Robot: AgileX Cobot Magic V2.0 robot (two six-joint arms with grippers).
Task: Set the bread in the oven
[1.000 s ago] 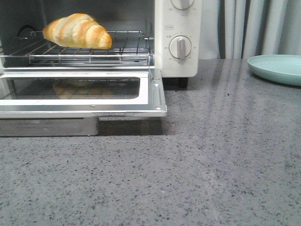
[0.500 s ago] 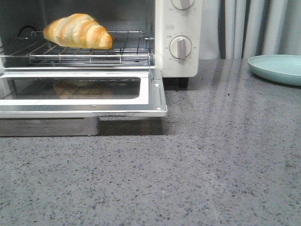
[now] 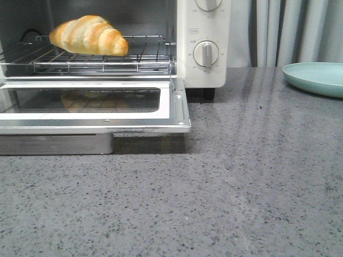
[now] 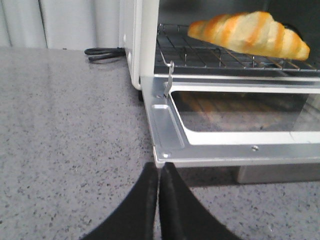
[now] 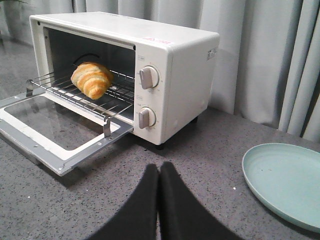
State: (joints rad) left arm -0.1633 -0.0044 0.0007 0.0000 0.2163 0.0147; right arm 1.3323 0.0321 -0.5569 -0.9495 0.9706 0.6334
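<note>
On the wire rack (image 3: 102, 59) inside the oven (image 3: 201, 32), far left, the bread (image 3: 89, 35) sits back from the front edge, with the door (image 3: 96, 107) hanging open. Both the left gripper (image 4: 159, 200) and right gripper (image 5: 159, 200) are pinched closed, empty, low over the counter (image 3: 225, 187).

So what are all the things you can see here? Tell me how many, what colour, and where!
bread: one, golden-orange with cream stripes, lying on the wire rack inside the oven.
oven: one, cream-white, at the back left of the table, door dropped open.
wire rack: one, silver metal, inside the oven.
knobs: two, white, on the oven's front panel, one above the other.
plate: one, pale teal, on the table to the right of the oven.
cable: one, black, behind the oven.
curtain: pale grey, behind the table.
table: one, speckled grey.
left gripper: black, shut, near the open door's corner.
right gripper: black, shut, holding nothing.
</note>
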